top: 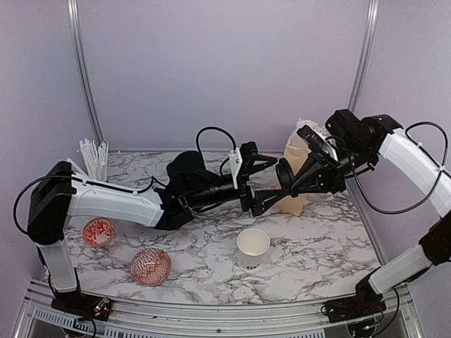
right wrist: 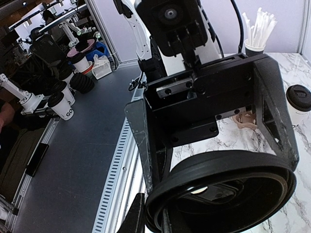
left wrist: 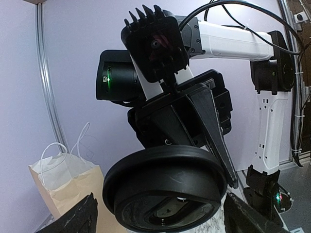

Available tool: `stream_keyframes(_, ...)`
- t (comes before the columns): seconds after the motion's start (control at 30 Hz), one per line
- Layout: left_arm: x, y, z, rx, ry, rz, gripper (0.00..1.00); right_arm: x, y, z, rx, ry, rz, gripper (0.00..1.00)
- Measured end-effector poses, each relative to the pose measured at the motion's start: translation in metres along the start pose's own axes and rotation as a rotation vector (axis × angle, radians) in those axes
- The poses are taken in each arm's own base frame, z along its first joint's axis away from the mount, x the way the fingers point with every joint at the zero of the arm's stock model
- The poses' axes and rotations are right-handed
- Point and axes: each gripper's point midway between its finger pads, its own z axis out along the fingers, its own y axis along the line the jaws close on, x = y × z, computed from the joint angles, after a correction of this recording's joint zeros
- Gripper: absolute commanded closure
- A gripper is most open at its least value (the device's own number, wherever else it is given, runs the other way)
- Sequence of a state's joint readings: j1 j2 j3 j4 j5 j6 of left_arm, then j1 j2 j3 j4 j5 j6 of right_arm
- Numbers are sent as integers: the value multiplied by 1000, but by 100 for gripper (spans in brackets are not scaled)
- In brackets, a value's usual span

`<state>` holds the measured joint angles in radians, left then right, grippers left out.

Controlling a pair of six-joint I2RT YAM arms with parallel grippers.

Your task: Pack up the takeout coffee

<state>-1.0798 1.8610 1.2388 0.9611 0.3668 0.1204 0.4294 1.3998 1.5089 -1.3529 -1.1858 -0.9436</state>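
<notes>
Right tool: clamped on the lid's rim and held in the air in front of the bag. In the left wrist view its black fingers run down to the lid's edge.
Lid: round and black, tipped up on edge. It is off the worktop, between the two tools, above the middle of the marble.
Left tool: spread wide, gripping nothing. Its fingers stand on either side of the lid, very close to the rim. Whether they touch it, I cannot tell.
Cup: white, open-topped, upright on the worktop. It stands nearer the arm bases than the tools do, well apart from the lid.
Lidded cup: white with a black lid on, upright on the worktop at the right edge of the right wrist view. It is not visible from above.
Carrier: only a tan moulded scrap shows past the left tool's frame, near the lidded cup. The rest is hidden.
Bag: tan paper, upright at the far right of the worktop, just behind the lid. Its white handles show in the left wrist view.
Bowls: two, red-and-white patterned, at the near left, a little apart.
Straws: white sticks bunched upright at the far left corner.
Worktop: grey-veined white marble.
</notes>
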Motion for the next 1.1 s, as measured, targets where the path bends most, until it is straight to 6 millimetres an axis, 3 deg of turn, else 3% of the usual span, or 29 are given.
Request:
stream_keyframes(0.2, 8, -6, 6, 3, 10, 0, 9, -1, 1, 0, -4, -5, 1, 89)
stream_keyframes(0.5, 8, -2, 11, -49, 9, 18, 19, -2, 1, 0, -6, -11, -1, 88)
stream_keyframes(0.7, 8, -1, 10, -65, 8, 15, 22, -1, -2, 0, 5, 0, 15, 66)
stream_keyframes(0.87, 21, 1, -6, -107, 56, -5, 23, 4, -11, -8, 102, 61, 5, 52)
stream_keyframes(1.0, 23, 4, -22, -146, 131, -25, 23, 1, -9, -26, 228, 59, -51, 48)
stream_keyframes(1.1, 16, 8, -31, -177, 212, -54, 27, 12, -15, -33, 326, 66, -43, 48)
